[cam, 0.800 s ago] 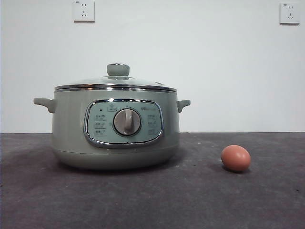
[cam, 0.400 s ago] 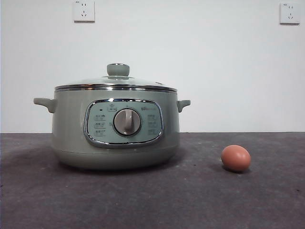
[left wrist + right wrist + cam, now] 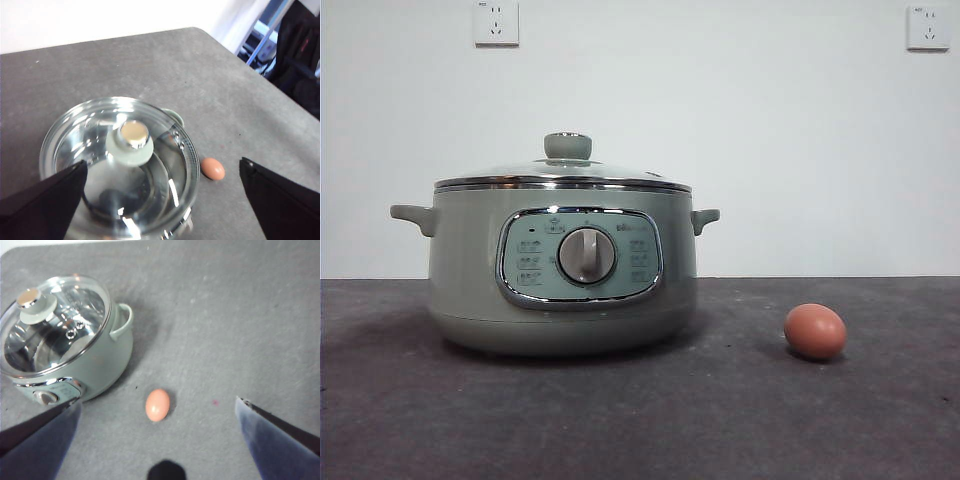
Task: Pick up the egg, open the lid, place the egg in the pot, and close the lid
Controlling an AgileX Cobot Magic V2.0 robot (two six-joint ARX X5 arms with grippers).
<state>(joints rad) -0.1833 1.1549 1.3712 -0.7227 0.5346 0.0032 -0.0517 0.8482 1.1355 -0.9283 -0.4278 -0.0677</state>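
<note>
The pot stood on the grey desk with its control panel and silver dial facing the front camera. The lid sat closed on the pot's rim, its pale green knob upright at the centre. The egg lay on its side on the desk, apart from the pot, on the side of the handle nearest it.

The left claw hung high above the lid, jaws spread wide, one to each side of the frame. It gripped nothing and touched nothing. The knob lay between the jaws, well below them, and the egg showed just beside the pot.

The right claw hung high above the desk, jaws likewise spread wide and holding nothing. The egg lay between the jaws, far below them, and the pot stood off toward one jaw.

Neither arm appeared in the front view.
</note>
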